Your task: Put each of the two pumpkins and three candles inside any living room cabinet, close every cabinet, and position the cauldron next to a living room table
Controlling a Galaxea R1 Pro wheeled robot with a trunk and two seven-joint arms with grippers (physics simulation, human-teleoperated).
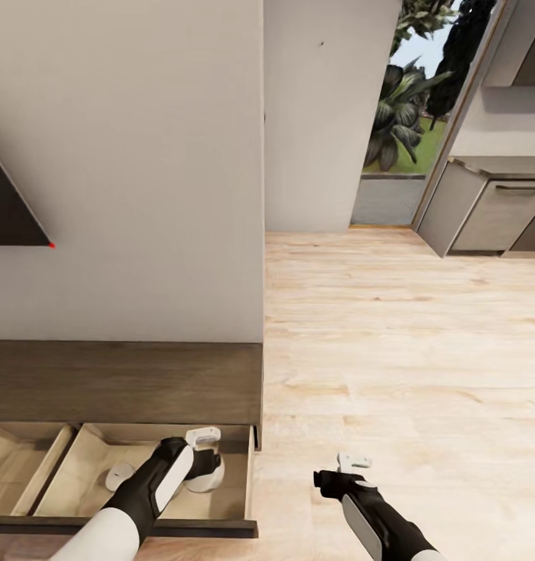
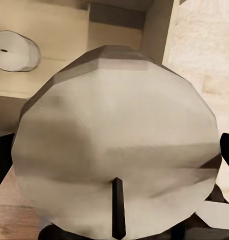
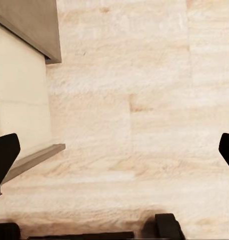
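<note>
The long dark-brown cabinet (image 1: 119, 382) stands against the wall with its right drawer (image 1: 142, 527) pulled out, showing the beige inside. My left gripper (image 1: 205, 458) hangs over that drawer, shut on a pale grey-white candle (image 1: 207, 478). In the left wrist view this candle (image 2: 114, 135) looms large, its dark wick showing. A second candle (image 1: 119, 475) stands upright on the drawer bottom, to the left of the held one; the left wrist view shows that second candle (image 2: 14, 50) too. My right gripper (image 1: 346, 470) is open over the wooden floor, right of the drawer. No pumpkins are in sight.
Another open drawer compartment (image 1: 18, 460) lies to the left. A dark screen corner (image 1: 10, 202) hangs on the wall above the cabinet. Light wood floor (image 1: 399, 351) stretches right toward a glass door with plants (image 1: 407, 101) and grey kitchen cabinets (image 1: 493, 210).
</note>
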